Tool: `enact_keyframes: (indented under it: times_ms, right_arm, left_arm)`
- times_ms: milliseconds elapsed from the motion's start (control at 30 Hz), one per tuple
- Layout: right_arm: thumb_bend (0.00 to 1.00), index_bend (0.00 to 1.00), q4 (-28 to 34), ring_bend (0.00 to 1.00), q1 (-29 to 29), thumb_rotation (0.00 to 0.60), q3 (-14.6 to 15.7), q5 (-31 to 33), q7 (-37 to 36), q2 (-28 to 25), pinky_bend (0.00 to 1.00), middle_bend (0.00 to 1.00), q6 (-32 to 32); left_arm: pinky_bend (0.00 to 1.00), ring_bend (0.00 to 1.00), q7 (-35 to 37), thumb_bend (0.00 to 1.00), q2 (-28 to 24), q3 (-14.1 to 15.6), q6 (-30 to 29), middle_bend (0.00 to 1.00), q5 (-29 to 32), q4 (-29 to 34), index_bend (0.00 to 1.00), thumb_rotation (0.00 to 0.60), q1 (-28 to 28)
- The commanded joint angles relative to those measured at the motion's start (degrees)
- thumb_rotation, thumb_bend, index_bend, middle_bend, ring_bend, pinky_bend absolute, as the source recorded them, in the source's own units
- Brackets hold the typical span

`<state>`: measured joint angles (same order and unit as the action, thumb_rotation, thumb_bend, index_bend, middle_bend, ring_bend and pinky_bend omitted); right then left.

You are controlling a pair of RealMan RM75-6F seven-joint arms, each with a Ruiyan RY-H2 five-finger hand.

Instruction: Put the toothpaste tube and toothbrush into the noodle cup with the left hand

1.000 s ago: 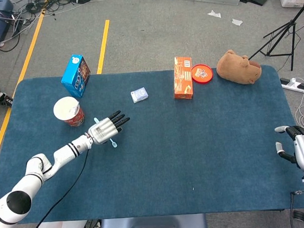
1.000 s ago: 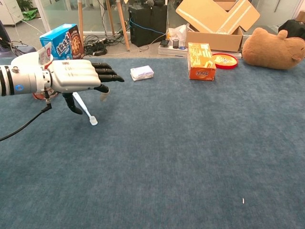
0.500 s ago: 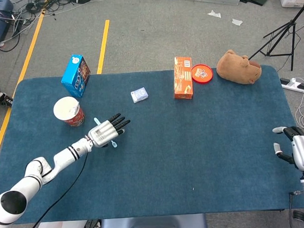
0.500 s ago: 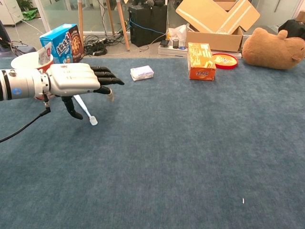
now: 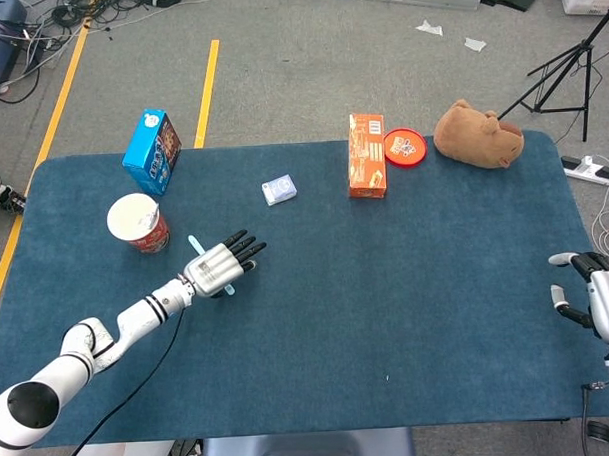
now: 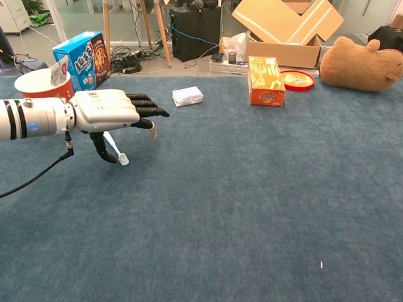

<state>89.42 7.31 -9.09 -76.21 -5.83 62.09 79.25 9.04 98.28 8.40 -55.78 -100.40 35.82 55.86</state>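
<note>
The red noodle cup (image 5: 137,223) (image 6: 39,85) stands at the table's left, and the toothpaste tube (image 6: 59,69) pokes out of its rim. A light blue toothbrush (image 5: 195,243) (image 6: 116,151) lies flat on the cloth to the cup's right. My left hand (image 5: 222,266) (image 6: 108,110) hovers palm down right over the toothbrush, fingers stretched out and empty. Its thumb hangs down beside the handle; I cannot tell if it touches. The hand hides the brush's middle. My right hand (image 5: 590,300) rests at the table's far right edge, holding nothing.
A blue box (image 5: 152,151) (image 6: 82,53) stands behind the cup. Further back are a small white pack (image 5: 279,190) (image 6: 187,95), an orange box (image 5: 366,154) (image 6: 264,80), a red dish (image 5: 404,146) and a brown plush toy (image 5: 478,135) (image 6: 362,63).
My left hand has slid a little to the right and sunk lower over the toothbrush, thumb closer to the handle. The toothbrush, cup and right hand have not moved.
</note>
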Motion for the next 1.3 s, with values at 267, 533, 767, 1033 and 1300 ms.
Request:
enact_keyframes:
  times_ms: [267,533,767,1033,1300]
  right_arm:
    - [0.35,0.39,-0.01,0.29,-0.01,0.600,-0.01,0.04,-0.23,-0.10,0.56,0.42,-0.10]
    - [0.35,0.39,0.12,0.29,-0.08,0.600,0.02,-0.14,-0.32,-0.17,0.56,0.42,0.10]
    - [0.35,0.39,0.27,0.29,-0.15,0.600,0.15,-0.47,-0.46,-0.27,0.56,0.42,0.24]
    - [0.35,0.39,0.43,0.29,-0.27,0.600,0.18,-0.75,-0.73,-0.43,0.56,0.42,0.53]
    - [0.35,0.39,0.54,0.29,-0.31,0.600,0.26,-1.00,-0.94,-0.56,0.56,0.42,0.63]
  left_arm:
    - [0.00,0.00,0.68,0.02,1.12,-0.26,0.43,0.00,0.40,-1.25,0.25,0.600,0.18]
    - [0.00,0.00,1.29,0.02,1.87,-0.57,0.82,0.00,0.82,-1.33,0.25,0.600,0.40]
    - [0.00,0.00,1.10,0.02,2.99,-0.89,0.74,0.00,0.93,-1.97,0.25,0.600,0.74]
    - [0.00,0.00,0.65,0.02,5.04,-1.87,1.63,0.00,1.97,-4.78,0.25,0.600,1.08]
    - [0.00,0.00,0.57,0.02,7.23,-2.97,1.90,0.00,3.02,-7.40,0.25,0.600,1.50]
